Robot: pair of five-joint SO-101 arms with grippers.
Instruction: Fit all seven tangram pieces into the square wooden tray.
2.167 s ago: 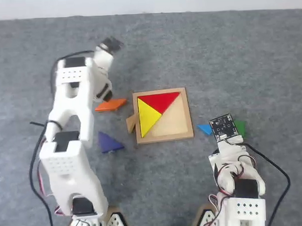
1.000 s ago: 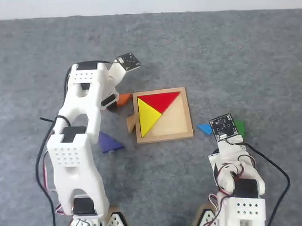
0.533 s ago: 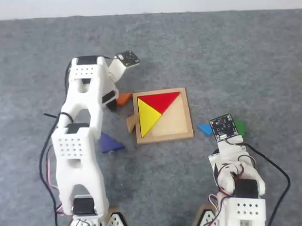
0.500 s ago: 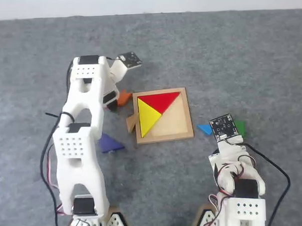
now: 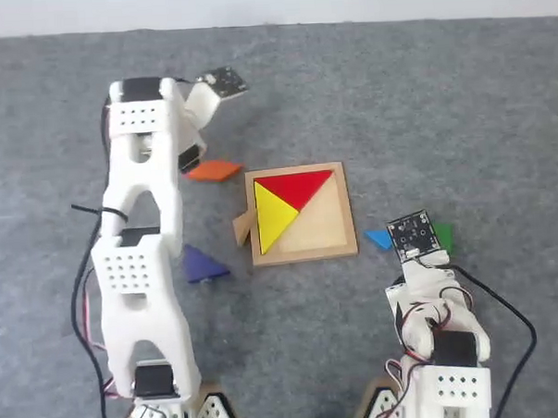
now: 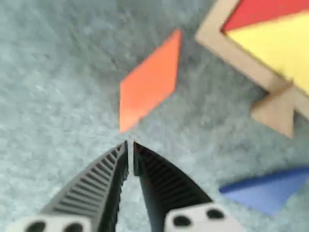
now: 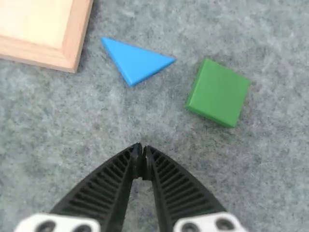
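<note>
Two pieces, red triangle [image 5: 297, 186] and yellow triangle [image 5: 274, 217], inside square wooden tray [image 5: 309, 252]

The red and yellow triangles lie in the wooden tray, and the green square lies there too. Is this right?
Not quite. The green square lies outside the tray, on the mat beside the blue triangle, as the right wrist view shows. The rest is right.

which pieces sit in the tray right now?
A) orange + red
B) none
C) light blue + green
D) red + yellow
D: the red triangle and yellow triangle lie inside the tray, while the orange piece, light blue triangle and green square lie outside it.
</note>
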